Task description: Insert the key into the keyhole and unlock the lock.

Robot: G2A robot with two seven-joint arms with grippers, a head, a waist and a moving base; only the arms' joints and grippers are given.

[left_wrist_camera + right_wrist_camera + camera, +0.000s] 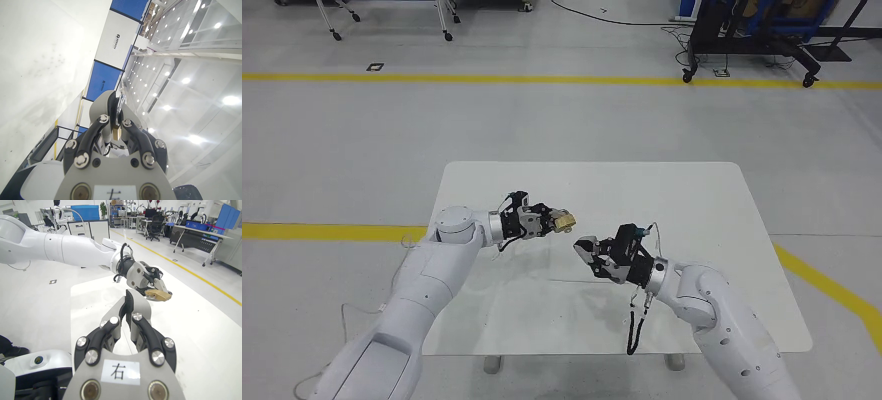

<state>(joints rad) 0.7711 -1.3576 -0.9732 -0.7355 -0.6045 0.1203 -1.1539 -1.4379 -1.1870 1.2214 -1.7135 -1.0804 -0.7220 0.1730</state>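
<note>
The left gripper (545, 221) clamps the lock (159, 295) above the table (692, 200), brass body aimed right, likely offering its keyhole to the nearby clenched right gripper (127, 306), where no key is discernible.

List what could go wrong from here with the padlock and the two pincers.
1. The brass padlock with a silver shackle is held in the left pincer above the white table; a push could twist it or knock it loose.
2. The right pincer is shut, and I cannot tell whether a key sits between its pads, so the insertion might start misaligned or without a key.
</note>
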